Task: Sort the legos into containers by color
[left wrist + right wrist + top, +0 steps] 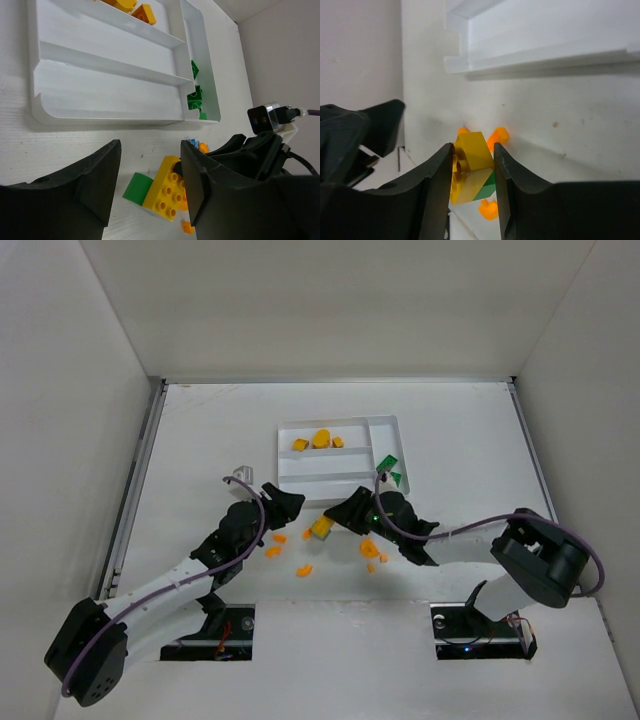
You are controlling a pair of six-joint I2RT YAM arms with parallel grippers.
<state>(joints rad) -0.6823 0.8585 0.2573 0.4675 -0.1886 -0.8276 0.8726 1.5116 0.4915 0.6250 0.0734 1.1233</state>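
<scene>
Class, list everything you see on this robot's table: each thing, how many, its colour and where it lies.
table: one, white, under everything
tray: one, white, four sections, mid-table
orange pieces: three, orange-yellow, tray's far long section
green bricks: at least two, green, tray's narrow end section
orange bits: about six, orange, loose before the tray
blue piece: one, light blue, loose before the tray
stacked brick: one, yellow on green, before the tray
left arm, right arm: black and white, near edge
left tool: one, black, open, empty
right tool: one, black, closed on the stacked brick
</scene>
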